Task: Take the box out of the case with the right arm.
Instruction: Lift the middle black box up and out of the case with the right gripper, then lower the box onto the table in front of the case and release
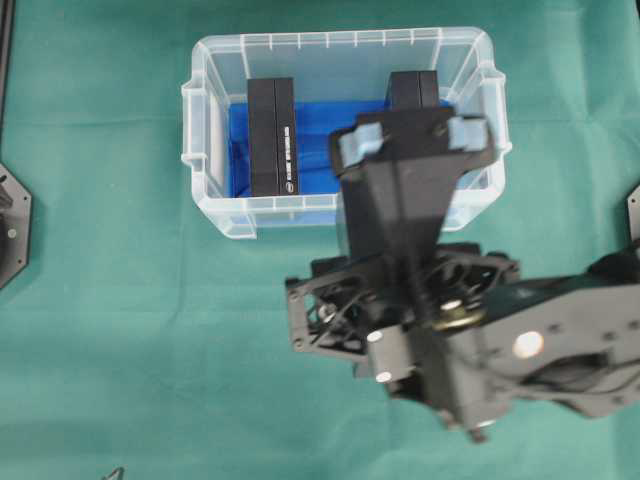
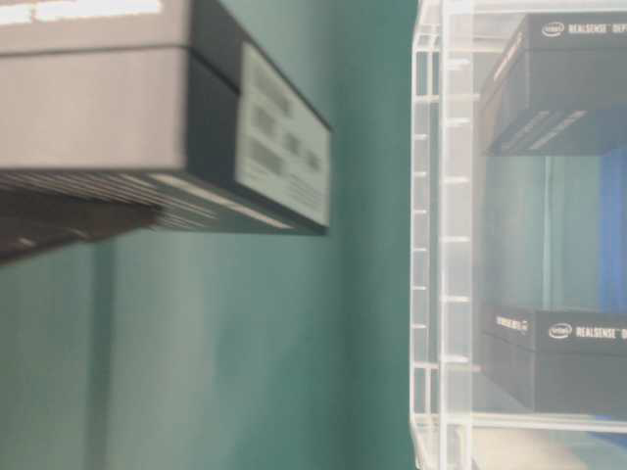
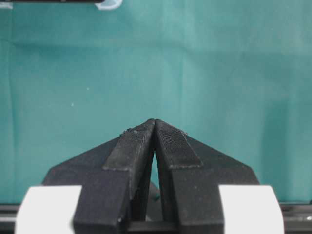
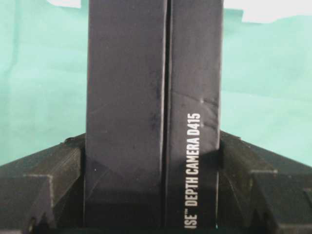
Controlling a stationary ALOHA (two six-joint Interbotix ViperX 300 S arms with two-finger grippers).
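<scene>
My right gripper (image 1: 410, 138) is shut on a black box (image 1: 395, 215) and holds it raised, overlapping the front right part of the clear case (image 1: 340, 38) in the overhead view. In the right wrist view the box (image 4: 151, 97), lettered "DEPTH CAMERA D415", fills the space between the jaws of the right gripper (image 4: 153, 141), with green cloth beyond. At table level the held box (image 2: 147, 108) hangs apart from the case (image 2: 441, 245). My left gripper (image 3: 154, 122) is shut on nothing over bare cloth.
Two more black boxes stand in the case on its blue lining, one at the left (image 1: 272, 135) and one at the back right (image 1: 413, 88). Green cloth (image 1: 120, 350) covers the table around the case.
</scene>
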